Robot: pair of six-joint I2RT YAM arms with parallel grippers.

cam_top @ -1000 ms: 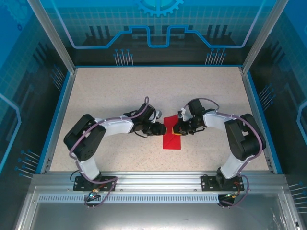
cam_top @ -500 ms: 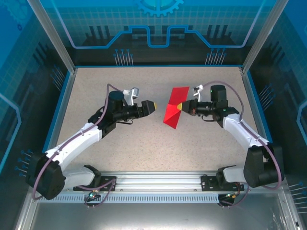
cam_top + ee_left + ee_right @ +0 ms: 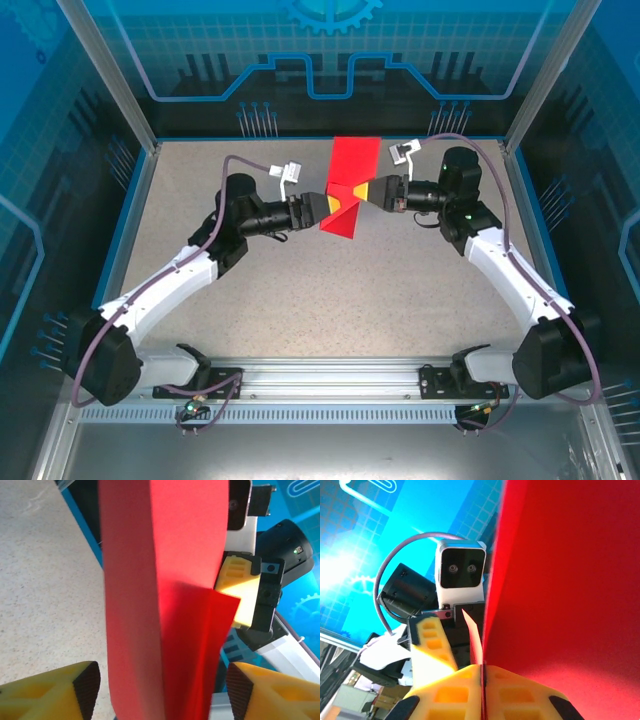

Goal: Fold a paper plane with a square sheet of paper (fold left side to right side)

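**Red sheet held aloft between both grippers**

The right gripper (image 3: 372, 190) is clamped on the right side of the folded red sheet (image 3: 352, 165), its fingers pressed together on the paper. The left gripper (image 3: 320, 206) stands apart, one finger on each side of the sheet and not pinching it. Half a second earlier the left gripper was well clear of the sheet. The sheet is tilted above the far part of the worktop (image 3: 300, 290), between the two grippers.
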